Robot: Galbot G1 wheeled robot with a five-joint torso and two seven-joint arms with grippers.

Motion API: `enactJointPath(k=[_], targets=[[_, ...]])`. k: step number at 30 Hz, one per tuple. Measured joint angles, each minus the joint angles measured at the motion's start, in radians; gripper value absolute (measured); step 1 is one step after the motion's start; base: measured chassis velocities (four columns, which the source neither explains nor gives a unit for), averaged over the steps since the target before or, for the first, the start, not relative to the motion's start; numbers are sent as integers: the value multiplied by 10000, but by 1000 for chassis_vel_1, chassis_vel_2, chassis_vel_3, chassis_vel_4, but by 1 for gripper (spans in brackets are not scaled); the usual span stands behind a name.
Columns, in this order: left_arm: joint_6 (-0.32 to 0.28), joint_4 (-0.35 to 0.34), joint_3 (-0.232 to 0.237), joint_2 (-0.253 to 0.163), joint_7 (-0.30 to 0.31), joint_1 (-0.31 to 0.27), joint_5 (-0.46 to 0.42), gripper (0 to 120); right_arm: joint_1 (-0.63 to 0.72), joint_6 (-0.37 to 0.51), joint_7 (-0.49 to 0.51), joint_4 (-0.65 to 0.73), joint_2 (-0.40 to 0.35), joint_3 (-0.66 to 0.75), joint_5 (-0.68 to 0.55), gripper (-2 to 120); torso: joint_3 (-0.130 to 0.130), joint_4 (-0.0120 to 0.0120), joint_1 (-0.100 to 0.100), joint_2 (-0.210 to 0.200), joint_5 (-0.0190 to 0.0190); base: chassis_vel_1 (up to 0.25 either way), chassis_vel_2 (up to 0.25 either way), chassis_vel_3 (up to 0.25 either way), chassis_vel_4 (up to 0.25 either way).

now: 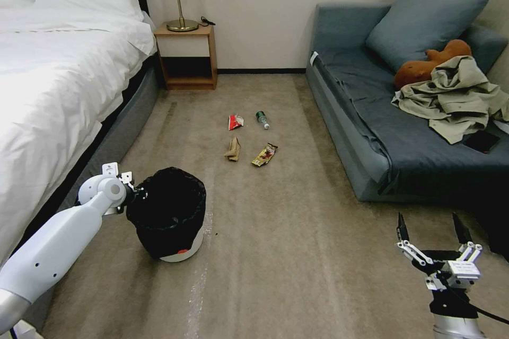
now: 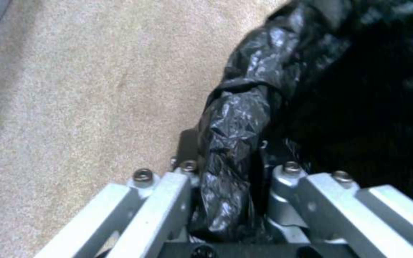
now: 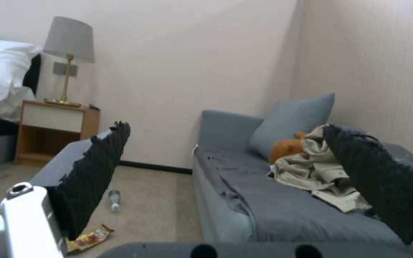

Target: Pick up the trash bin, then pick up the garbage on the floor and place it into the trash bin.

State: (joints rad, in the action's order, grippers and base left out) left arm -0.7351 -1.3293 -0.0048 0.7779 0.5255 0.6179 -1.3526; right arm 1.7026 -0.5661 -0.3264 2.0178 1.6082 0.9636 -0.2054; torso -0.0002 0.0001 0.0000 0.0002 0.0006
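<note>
Left gripper (image 1: 139, 194) pinches the bag-draped rim of the trash bin (image 1: 168, 215), lower left of head view, on beige carpet (image 1: 297, 254). Right gripper (image 1: 433, 229) spread wide, lower right, holding nothing. Garbage (image 1: 250, 139) lies mid-frame between bed (image 1: 58, 79) and grey sofa (image 1: 403, 132); nightstand (image 1: 186, 55) against far wall.

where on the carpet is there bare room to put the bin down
Bare carpet spreads between the white bin with black bag, clamped by the left gripper, and the grey sofa; the open right gripper hovers at its edge. Crowded: mid-floor, around red-white wrapper, green-label bottle, tan paper, yellow-brown wrapper.
</note>
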Motion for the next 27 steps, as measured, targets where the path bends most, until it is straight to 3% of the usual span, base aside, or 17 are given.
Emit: enactJointPath(k=[3,5,6,11,12,14,18,19,20,21,23,26,27], targets=[[-1,-110,-169,-6,-130,184,110,9,-32,23,31,-2,0,-20,17,100,0,1,0,0,-2,0,0,0,0],[3,-824,-994,67,-452,1062,635,4,-52,38,61,-2,0,-38,23,100,0,-2,0,0,-6,0,0,0,0],[3,-824,-994,67,-452,1062,635,4,-52,38,61,-2,0,-38,23,100,0,-2,0,0,-6,0,0,0,0],[295,-1708,-2098,269,-892,2259,1272,3,-51,39,91,93,0,-131,52,100,1,-3,0,-1,-10,0,0,0,0],[295,-1708,-2098,269,-892,2259,1272,3,-51,39,91,93,0,-131,52,100,1,-3,0,-1,-10,0,0,0,0],[526,-2167,-2649,414,-1155,2903,1639,3,-68,87,141,241,0,-213,113,100,2,-5,0,-1,-13,0,0,0,0],[729,-2572,-3146,554,-1453,3451,1997,3,-116,135,162,333,-1,-241,187,100,3,-5,0,-2,-15,0,0,0,0],[839,-2846,-3520,705,-1612,3784,2203,3,-144,172,174,387,0,-244,206,100,2,-5,0,-2,-9,0,0,0,0],[839,-2846,-3520,705,-1612,3784,2203,3,-144,172,174,387,0,-244,206,100,2,-5,0,-2,-9,0,0,0,0],[1002,-3195,-4032,995,-1873,4222,2563,3,-172,233,191,461,-1,-247,214,100,2,-3,0,-2,-7,0,0,0,0],[1139,-3561,-4513,1269,-2184,4617,2998,2,-200,313,192,567,-1,-247,216,100,2,-2,0,-3,-10,0,0,0,0],[1234,-3806,-4817,1418,-2415,4827,3293,2,-218,401,192,646,-17,-248,209,100,2,-3,0,-2,-6,0,0,0,0],[1327,-4094,-5209,1626,-2691,5034,3622,2,-284,530,193,761,-94,-256,189,100,2,-3,0,-2,-7,0,0,0,0]])
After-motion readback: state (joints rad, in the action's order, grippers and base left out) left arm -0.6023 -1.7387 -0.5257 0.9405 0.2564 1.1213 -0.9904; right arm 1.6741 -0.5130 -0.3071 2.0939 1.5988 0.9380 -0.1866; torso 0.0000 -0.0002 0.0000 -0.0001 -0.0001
